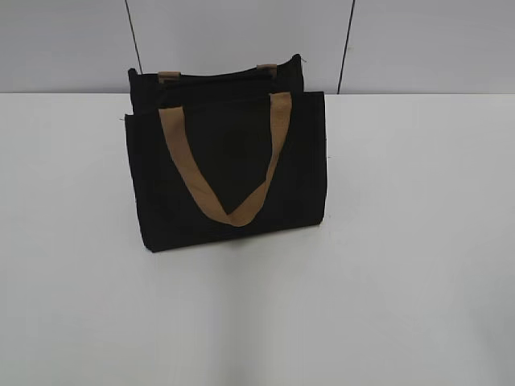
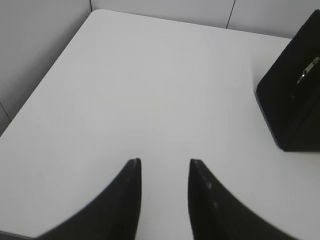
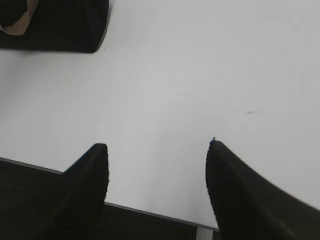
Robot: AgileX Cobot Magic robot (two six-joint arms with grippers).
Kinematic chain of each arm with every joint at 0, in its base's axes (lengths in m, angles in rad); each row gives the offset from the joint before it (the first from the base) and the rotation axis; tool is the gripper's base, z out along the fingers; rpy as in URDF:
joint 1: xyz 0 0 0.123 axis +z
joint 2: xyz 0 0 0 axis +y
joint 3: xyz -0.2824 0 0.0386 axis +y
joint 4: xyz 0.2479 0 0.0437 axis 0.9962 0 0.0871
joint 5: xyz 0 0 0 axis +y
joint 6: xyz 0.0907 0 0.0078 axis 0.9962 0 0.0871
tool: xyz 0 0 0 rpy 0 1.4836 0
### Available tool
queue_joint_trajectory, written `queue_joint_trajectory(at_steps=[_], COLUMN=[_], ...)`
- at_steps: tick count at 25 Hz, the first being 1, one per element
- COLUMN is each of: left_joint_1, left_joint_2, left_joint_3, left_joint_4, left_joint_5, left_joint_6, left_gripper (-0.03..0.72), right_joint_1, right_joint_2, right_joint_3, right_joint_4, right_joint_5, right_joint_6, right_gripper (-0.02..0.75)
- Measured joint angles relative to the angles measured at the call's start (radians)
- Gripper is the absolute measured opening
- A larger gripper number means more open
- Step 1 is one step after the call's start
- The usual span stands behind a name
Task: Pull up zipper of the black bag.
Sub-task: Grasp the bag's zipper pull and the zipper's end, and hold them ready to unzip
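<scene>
The black bag stands upright on the white table, toward the back. A tan strap handle hangs down its front. Its top edge with the zip line shows dark; I cannot make out the pull tab there. In the left wrist view the bag's end is at the right, with a small silver pull tab on it. In the right wrist view a bag corner is at the top left. My left gripper is open and empty. My right gripper is open and empty, over the table's front edge. Neither shows in the exterior view.
The white table stretches around the bag. Grey wall panels stand behind it. The table's left edge and corner meet a grey wall. The table's front edge lies under my right gripper.
</scene>
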Motion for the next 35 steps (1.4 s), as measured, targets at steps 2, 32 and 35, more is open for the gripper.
queue_joint_trajectory(at_steps=[2,32,35], left_joint_1=[0.0,0.0,0.0], left_joint_2=[0.0,0.0,0.0], left_joint_3=[0.0,0.0,0.0], left_joint_4=[0.0,0.0,0.0], left_joint_5=[0.0,0.0,0.0], left_joint_6=[0.0,0.0,0.0], left_gripper=[0.241,0.241,0.241], right_joint_1=[0.0,0.0,0.0], right_joint_2=[0.0,0.0,0.0], right_joint_3=[0.0,0.0,0.0], right_joint_4=[0.0,0.0,0.0], right_joint_5=[0.0,0.0,0.0], right_joint_6=[0.0,0.0,0.0], right_gripper=[0.468,0.468,0.468])
